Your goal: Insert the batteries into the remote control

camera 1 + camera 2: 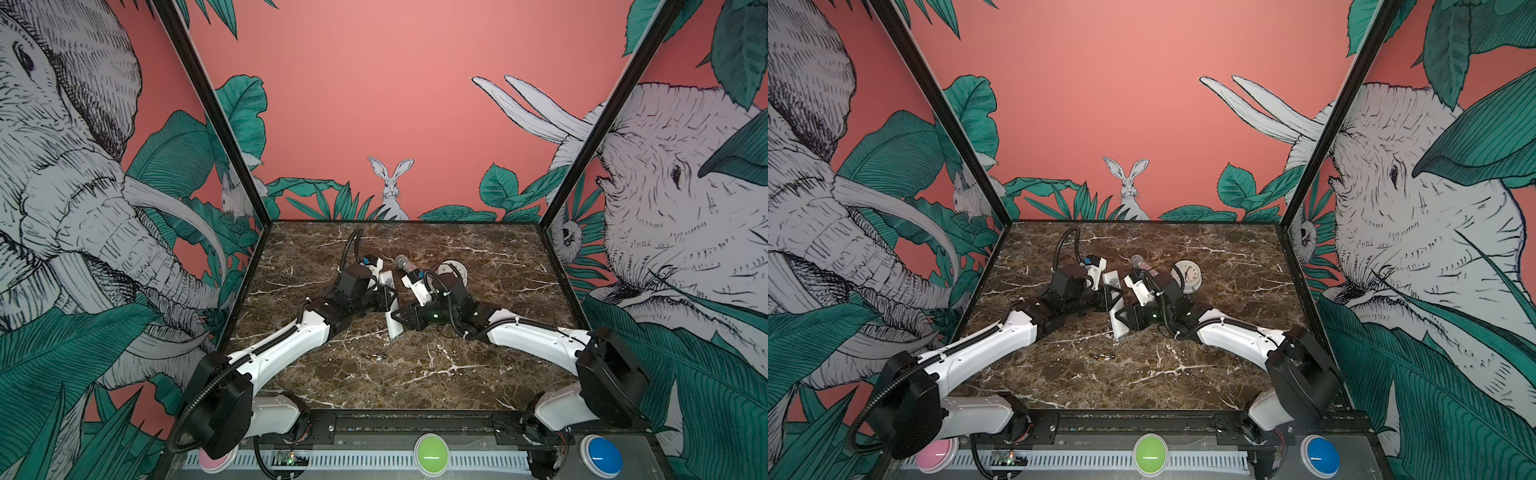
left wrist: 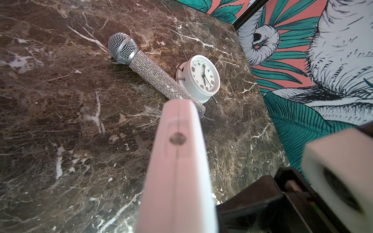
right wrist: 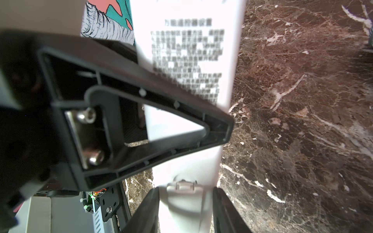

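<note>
Remote control (image 1: 392, 322): it is held at mid-table, between the two arms, plain back with printed text showing in the right wrist view, its length running from the near side toward the far side. I cannot tell whether its near end is touching the table (image 1: 478, 365).
Left gripper (image 1: 387, 300): it is clamping the remote control across its thickness, one finger across the printed back and the other hidden behind it.
Right gripper (image 1: 402, 319): its jaws are standing partly apart, bracketing the near end across its width. I cannot tell whether they are pressing on it or only flanking it.
Battery cover (image 3: 182, 189): it is lying between the right jaws and looking shut, latch tab visible.
Batteries (image 1: 374, 356): both are lying on the table nearer the front edge, close together, apart from the remote control and untouched.
Handling, remote control: likely light, stiff, smooth plastic that is prone to slipping. Gripping the long edges away from the cover is looking safest.
Handling, batteries: small, hard and prone to rolling, so pinching across the barrel seems best.
Arm pose: both arms are reaching in low from the near corners, forearms angling inward, with the grippers meeting nose to nose at the middle.
Bystanders: a microphone (image 2: 141, 66) and a clock (image 2: 201, 78) are lying beyond, touching or nearly so.
</note>
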Robot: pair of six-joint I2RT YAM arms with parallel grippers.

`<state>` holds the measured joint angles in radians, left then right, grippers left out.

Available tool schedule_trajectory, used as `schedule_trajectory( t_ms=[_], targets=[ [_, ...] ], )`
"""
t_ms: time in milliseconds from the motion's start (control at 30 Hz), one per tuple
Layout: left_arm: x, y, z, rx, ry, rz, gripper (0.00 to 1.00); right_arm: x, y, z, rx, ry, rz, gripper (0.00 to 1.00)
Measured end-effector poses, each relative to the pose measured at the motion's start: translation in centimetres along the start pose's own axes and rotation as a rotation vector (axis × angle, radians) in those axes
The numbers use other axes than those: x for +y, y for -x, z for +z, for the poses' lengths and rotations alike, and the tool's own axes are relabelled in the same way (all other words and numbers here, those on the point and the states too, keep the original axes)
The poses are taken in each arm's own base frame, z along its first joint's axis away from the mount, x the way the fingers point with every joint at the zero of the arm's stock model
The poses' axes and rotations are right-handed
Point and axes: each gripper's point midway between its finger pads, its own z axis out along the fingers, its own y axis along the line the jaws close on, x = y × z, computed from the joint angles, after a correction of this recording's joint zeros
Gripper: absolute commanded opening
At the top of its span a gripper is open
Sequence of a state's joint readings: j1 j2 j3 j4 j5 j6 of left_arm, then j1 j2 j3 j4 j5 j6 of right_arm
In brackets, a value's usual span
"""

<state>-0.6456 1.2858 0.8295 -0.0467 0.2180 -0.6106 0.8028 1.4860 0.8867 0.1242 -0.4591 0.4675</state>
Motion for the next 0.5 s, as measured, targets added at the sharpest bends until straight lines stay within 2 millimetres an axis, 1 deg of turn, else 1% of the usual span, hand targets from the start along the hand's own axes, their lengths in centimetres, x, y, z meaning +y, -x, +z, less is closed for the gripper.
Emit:
schedule_trajectory(
  t_ms=[200, 500],
  targets=[
    [0.24, -0.04, 0.12, 0.003, 0.007, -0.003, 0.00, -0.09, -0.14, 0.13, 0.006, 0.000, 0.002, 0.35],
    [0.30, -0.04, 0.15, 0.002, 0.010, -0.003, 0.00, -0.09, -0.15, 0.13, 0.006, 0.000, 0.003, 0.30]
  ],
)
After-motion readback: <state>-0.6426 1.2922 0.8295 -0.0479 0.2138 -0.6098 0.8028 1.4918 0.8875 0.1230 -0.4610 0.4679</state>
